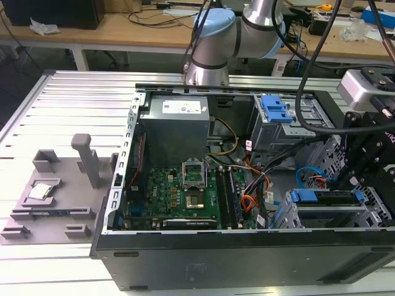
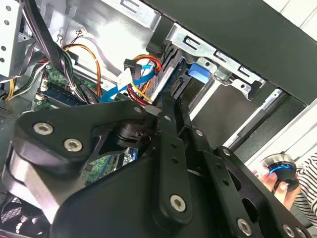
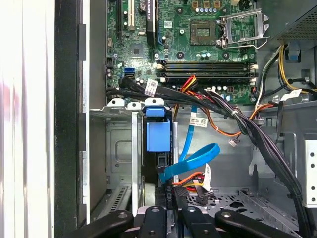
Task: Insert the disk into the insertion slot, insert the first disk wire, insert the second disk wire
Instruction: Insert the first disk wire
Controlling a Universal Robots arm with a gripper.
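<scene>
Down inside the computer case (image 1: 247,259), our gripper (image 3: 173,198), apart or clamped we cannot tell, hangs just beside the disk (image 3: 158,135) seated in the insertion slot (image 3: 115,148), where we judge the loose blue cable (image 3: 198,159) could snag it, the arm (image 1: 247,24) arching over the case's far wall.

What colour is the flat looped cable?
Bright blue flat looped cable, clearest in the first wrist view.
</scene>
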